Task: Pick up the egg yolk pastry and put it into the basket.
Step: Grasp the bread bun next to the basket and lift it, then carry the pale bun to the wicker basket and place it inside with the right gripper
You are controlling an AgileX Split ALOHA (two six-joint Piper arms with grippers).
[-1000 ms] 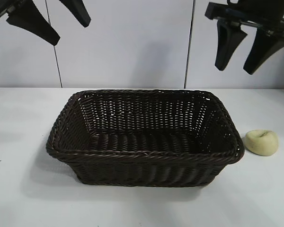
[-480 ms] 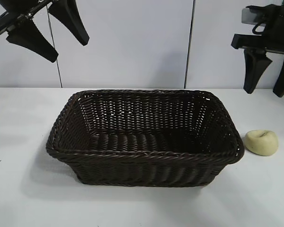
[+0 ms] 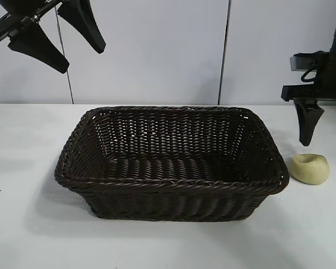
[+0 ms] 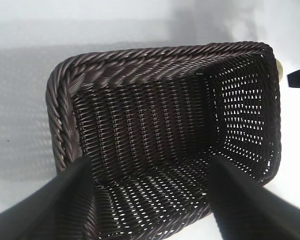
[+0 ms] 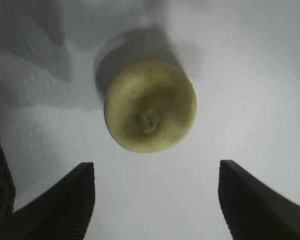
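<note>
At the frame's right edge, the right gripper (image 3: 325,126) hangs released just above the egg yolk pastry (image 3: 310,168), which sits on the counter (image 3: 22,224) beside the basket (image 3: 171,185). The left gripper (image 3: 56,39), also spread, waits upper left.

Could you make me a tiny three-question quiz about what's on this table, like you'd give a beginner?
1. True or false: the egg yolk pastry already lies inside the basket.
2. Which gripper hangs above the pastry: A) the left gripper, B) the right gripper?
3. Fill in: the right gripper's fingers are ____ (open/shut).

Key
1. False: it sits on the white table, just outside the basket's right end.
2. B. The left gripper is raised high over the basket's other end.
3. Open, with nothing held.
</note>
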